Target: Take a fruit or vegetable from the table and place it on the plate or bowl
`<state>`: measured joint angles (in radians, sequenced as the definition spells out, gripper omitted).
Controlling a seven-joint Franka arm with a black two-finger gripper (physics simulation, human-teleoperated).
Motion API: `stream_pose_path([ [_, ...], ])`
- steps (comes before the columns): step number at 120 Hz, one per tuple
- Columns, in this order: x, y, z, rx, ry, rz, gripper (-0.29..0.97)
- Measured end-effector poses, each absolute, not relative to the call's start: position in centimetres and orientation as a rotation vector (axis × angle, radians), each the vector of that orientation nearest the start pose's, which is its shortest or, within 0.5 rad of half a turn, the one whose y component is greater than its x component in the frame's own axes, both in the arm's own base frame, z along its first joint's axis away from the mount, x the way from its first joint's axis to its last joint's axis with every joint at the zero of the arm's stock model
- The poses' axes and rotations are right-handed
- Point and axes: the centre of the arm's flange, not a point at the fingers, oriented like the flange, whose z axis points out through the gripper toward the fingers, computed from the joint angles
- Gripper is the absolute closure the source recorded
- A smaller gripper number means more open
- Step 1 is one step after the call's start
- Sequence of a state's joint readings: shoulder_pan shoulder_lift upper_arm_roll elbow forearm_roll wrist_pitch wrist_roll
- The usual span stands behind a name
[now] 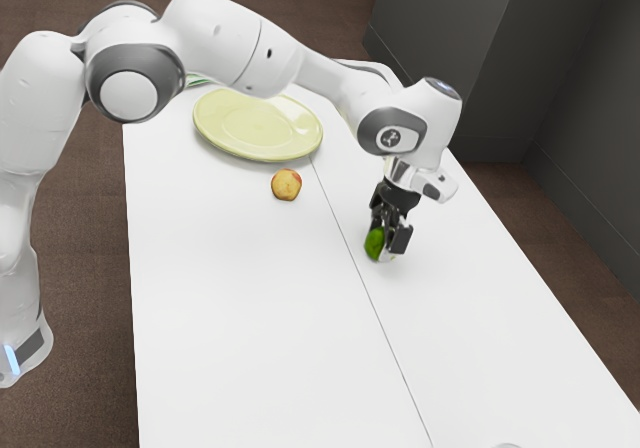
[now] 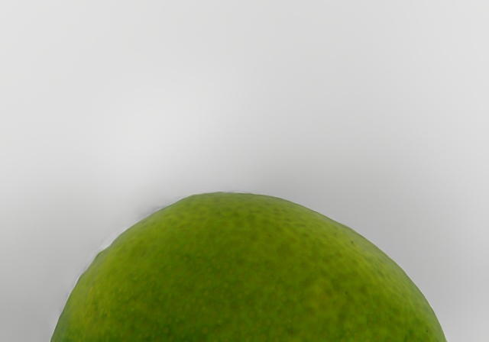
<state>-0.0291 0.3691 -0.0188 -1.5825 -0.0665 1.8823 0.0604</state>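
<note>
A green lime (image 1: 375, 245) rests low on the white table (image 1: 250, 348), right of the table's middle seam. My black gripper (image 1: 387, 238) points straight down over it, one finger on each side, shut on the lime. In the wrist view the lime (image 2: 252, 277) bulges up just under the hand, with a soft shadow on the table around it. A pale green plate (image 1: 258, 126) lies at the table's far end, toward the exterior view's upper left of the gripper. Between the plate and the gripper sits a small red-and-yellow apple (image 1: 287, 185).
The arm's white links (image 1: 300, 68) pass above the plate's far edge. Dark walls (image 1: 560, 88) stand behind the table on the exterior view's right. Brown floor (image 1: 80, 298) surrounds the table. Open white tabletop stretches toward the near end.
</note>
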Motion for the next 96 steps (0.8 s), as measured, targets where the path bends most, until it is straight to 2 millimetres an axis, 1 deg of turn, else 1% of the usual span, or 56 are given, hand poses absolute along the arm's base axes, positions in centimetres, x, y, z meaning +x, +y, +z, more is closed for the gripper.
stream_pose_path([
  [11, 65.8, -3.5, 41.9, -3.206, 0.135, 0.103, 0.20],
  [28, 65.9, -3.5, 42.1, -3.201, 0.131, 0.089, 0.31],
  [39, 65.8, -3.4, 42.8, -3.198, 0.128, 0.068, 0.29],
  [44, 65.7, -3.2, 43.8, -3.197, 0.122, 0.043, 0.27],
  [49, 65.5, -2.7, 45.3, -3.195, 0.112, 0.006, 0.26],
  [56, 65.3, -1.0, 47.5, -3.188, 0.073, -0.048, 0.24],
  [73, 65.6, 5.4, 51.3, -3.161, -0.064, -0.164, 0.24],
  [80, 65.4, 8.5, 52.3, -3.140, -0.129, -0.193, 0.24],
  [87, 64.9, 11.7, 52.8, -3.117, -0.202, -0.205, 0.24],
  [96, 64.3, 15.0, 53.8, -3.089, -0.272, -0.227, 0.24],
])
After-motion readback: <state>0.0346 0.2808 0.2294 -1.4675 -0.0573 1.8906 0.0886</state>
